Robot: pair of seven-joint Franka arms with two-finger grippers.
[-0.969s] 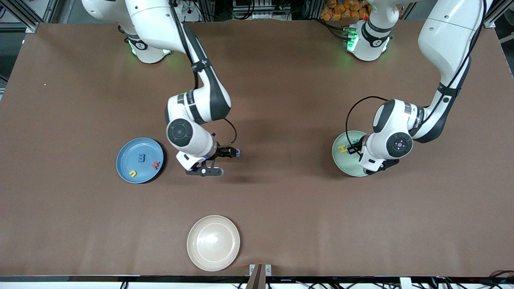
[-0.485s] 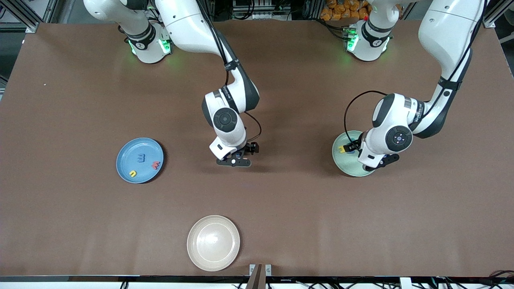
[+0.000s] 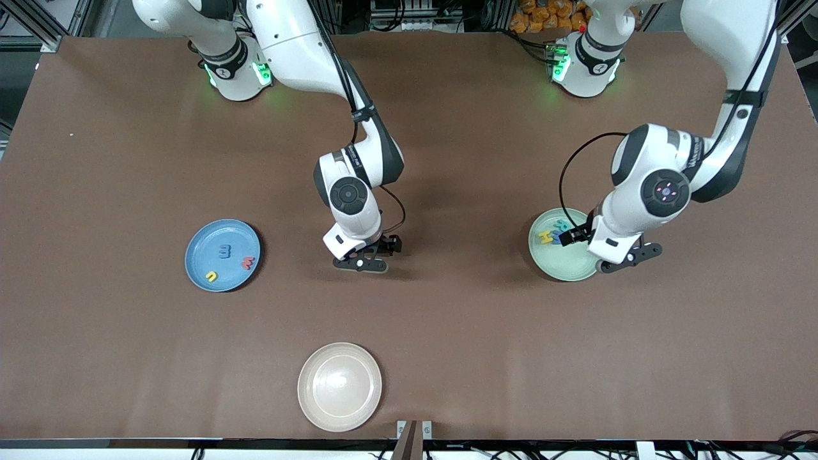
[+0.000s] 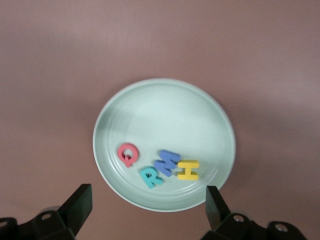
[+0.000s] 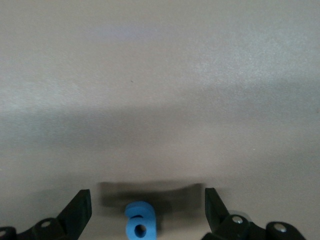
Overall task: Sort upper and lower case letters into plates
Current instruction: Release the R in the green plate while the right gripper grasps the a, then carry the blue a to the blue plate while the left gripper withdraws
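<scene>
The mint green plate [image 3: 561,267] [image 4: 165,100] holds the red Q [image 4: 128,154], teal R [image 4: 151,177], blue M [image 4: 167,162] and yellow H [image 3: 544,237] [image 4: 188,170]. My left gripper [image 3: 608,248] [image 4: 147,200] hangs open and empty over that plate's edge. The blue plate [image 3: 206,246] carries a blue w [image 3: 224,252], a red w [image 3: 248,262] and a yellow u [image 3: 211,276]. A blue a [image 5: 141,222] lies on the bare table at mid-table. My right gripper [image 3: 374,254] [image 5: 147,197] is open just above it, one finger on each side. The hand hides the a in the front view.
A cream-white plate [image 3: 339,386] with nothing on it sits near the table's front edge, nearer the front camera than the right gripper. The brown table top [image 3: 460,332] stretches bare between the plates.
My left gripper has opened, left the blue M in the mint plate and drawn back toward the left arm's end. My right gripper came down over the blue a.
</scene>
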